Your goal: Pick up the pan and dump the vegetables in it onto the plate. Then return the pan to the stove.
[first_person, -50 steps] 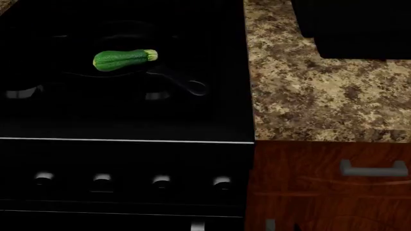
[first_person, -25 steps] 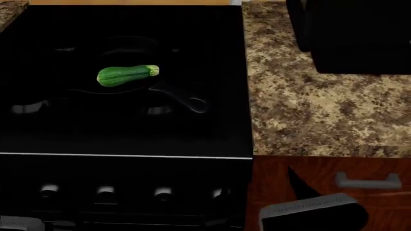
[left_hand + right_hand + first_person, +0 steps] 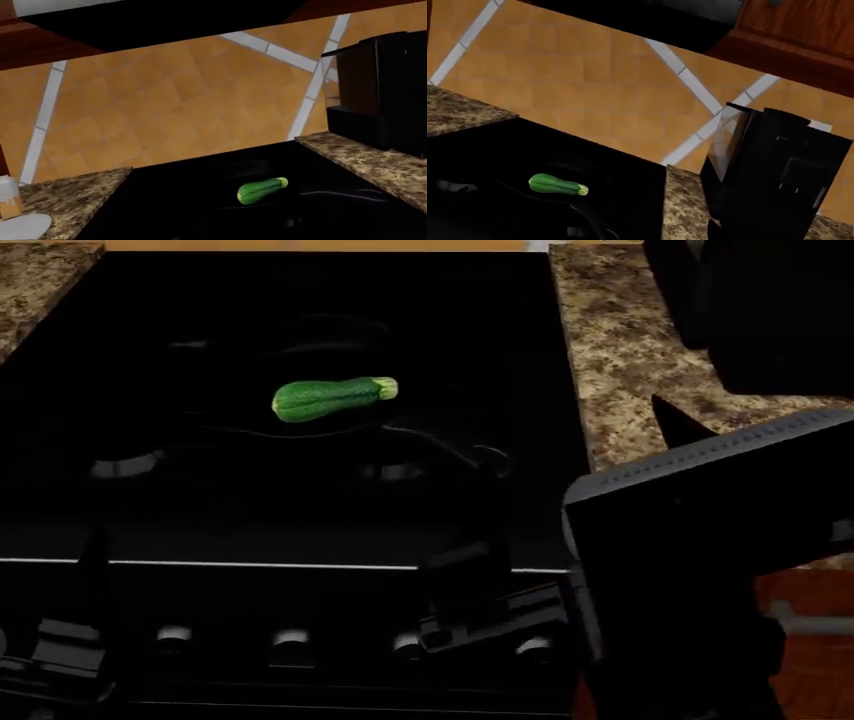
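The green zucchini (image 3: 334, 398) lies in the black pan (image 3: 287, 360) on the stove (image 3: 267, 510). The pan's handle (image 3: 467, 452) points toward the front right. The zucchini also shows in the left wrist view (image 3: 261, 190) and the right wrist view (image 3: 558, 184). The light grey plate (image 3: 20, 226) lies on the counter left of the stove, seen only in the left wrist view. My right gripper (image 3: 474, 600) hovers over the stove's front edge, short of the handle. My left gripper (image 3: 67, 645) is dim at the front left. Both are too dark to read.
A black coffee machine (image 3: 761, 310) stands on the speckled counter (image 3: 627, 370) right of the stove. A white and orange container (image 3: 8, 197) stands by the plate. Silver knobs (image 3: 291, 642) line the stove front. An orange tiled wall (image 3: 594, 90) is behind.
Both arms have risen into the head view from below; the right forearm now fills the lower right. The view has shifted, so the stove and pan sit further right.
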